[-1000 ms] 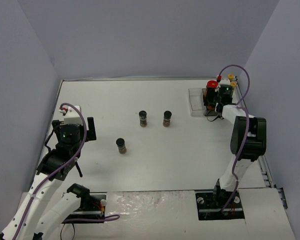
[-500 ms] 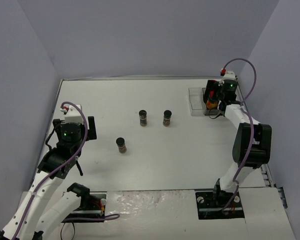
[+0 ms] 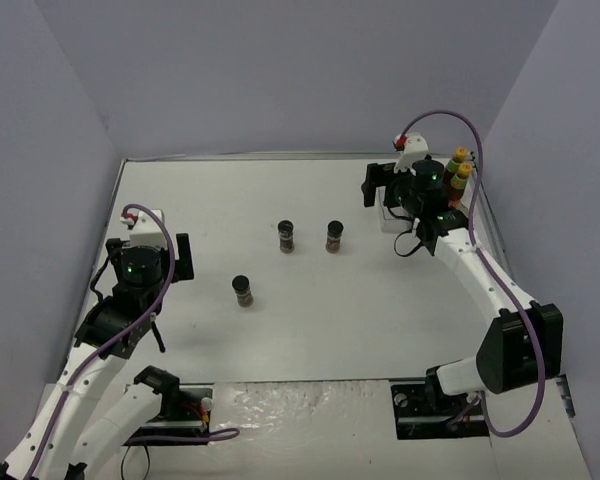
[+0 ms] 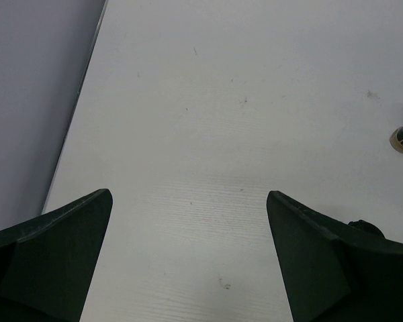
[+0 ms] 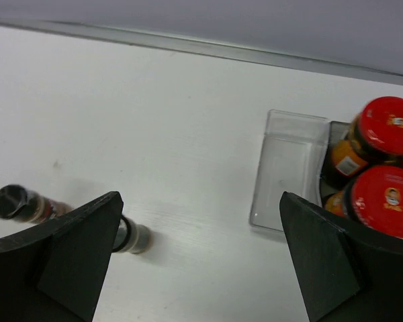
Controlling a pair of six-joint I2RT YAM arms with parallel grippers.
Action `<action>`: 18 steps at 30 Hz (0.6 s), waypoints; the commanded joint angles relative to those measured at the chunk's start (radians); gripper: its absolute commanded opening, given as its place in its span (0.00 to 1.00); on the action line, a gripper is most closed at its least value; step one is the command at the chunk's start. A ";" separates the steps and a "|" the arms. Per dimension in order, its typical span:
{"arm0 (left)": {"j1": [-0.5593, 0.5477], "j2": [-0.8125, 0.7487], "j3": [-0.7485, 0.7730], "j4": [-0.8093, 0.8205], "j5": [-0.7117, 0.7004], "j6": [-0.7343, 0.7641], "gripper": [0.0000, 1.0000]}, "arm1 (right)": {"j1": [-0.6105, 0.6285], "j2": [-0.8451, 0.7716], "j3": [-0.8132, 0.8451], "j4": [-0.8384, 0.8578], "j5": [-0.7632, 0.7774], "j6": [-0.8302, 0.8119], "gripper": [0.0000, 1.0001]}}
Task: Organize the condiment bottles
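Broadly, one white table (image 3: 310, 310) carried everything, with two white-and-black arms bolted at its near edge. The left arm (image 3: 120, 300) hung over the table's left side, its left jaws spread wide above bare surface and holding nothing. The right arm (image 3: 480, 270) reached to the far right corner, its right jaws likewise spread apart and gripping nothing.

One clear plastic tray (image 5: 287, 171) lay in that corner. Two slim yellow-capped sauce bottles (image 3: 458, 160) (image 3: 464, 177) stood upright at its right end, touching or nearly so. Two squat red-lidded jars (image 5: 387, 123) (image 5: 384, 200) stood side by side in the compartment just right of the clear one. Three tiny black-capped dark jars stood upright out on the table, well apart from the tray: two (image 3: 286, 236) (image 3: 334, 237) near each other mid-table, one (image 3: 242, 290) nearer and further left.

Against half a second before, the right wrist had swung left, off the tray's right part, and the yellow caps it had covered showed again. The left arm and the three small jars had not shifted.
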State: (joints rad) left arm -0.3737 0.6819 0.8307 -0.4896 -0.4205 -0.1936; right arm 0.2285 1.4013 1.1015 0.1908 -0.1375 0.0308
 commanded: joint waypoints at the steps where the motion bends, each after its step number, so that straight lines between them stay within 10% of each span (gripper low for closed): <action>1: 0.004 0.008 0.030 0.048 0.000 0.005 0.97 | 0.076 0.052 0.003 0.024 -0.098 -0.008 1.00; 18: 0.004 0.008 0.028 0.049 0.000 0.003 0.97 | 0.207 0.351 0.051 0.098 -0.089 -0.022 0.90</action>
State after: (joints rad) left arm -0.3737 0.6838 0.8307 -0.4896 -0.4156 -0.1936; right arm 0.4253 1.7439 1.0979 0.1986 -0.2285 0.0213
